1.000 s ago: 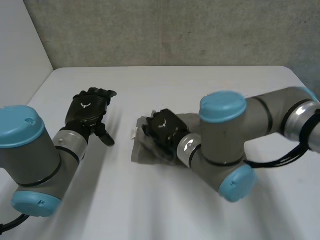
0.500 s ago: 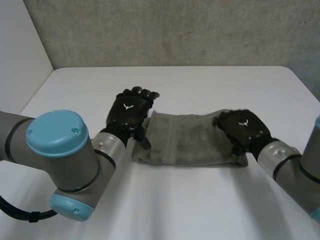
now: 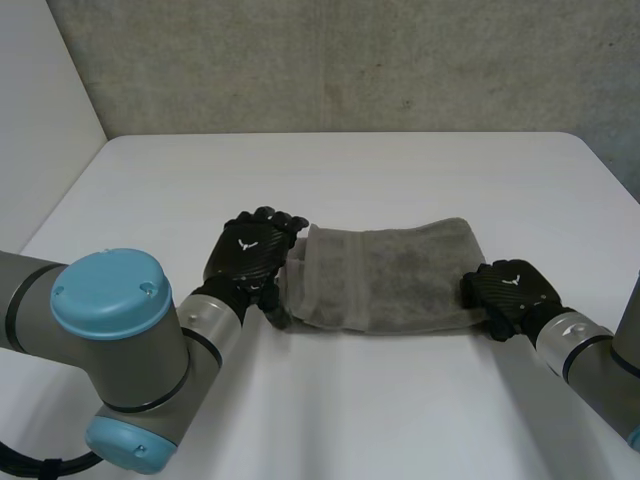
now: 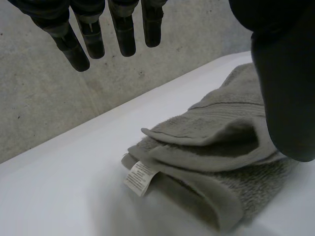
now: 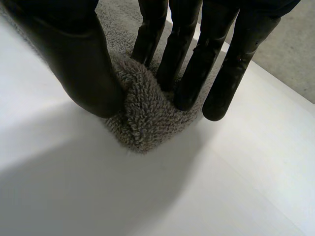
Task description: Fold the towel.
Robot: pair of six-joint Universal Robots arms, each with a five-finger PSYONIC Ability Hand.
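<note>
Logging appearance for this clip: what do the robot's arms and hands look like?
The left arm and right arm are thick grey tubes, each with a silver wrist band; the left joint has a light-blue cap. The left hand and right hand are matte black with a small white winged mark on the back.

Nothing readable, honestly. The towel [image 4: 221,142] has a white tag [image 4: 140,178], but its print is too blurry. The left hand [image 3: 250,262], at the towel's 9 o'clock, and the right hand [image 3: 512,295] each show just a white emblem [image 3: 246,243].
</note>
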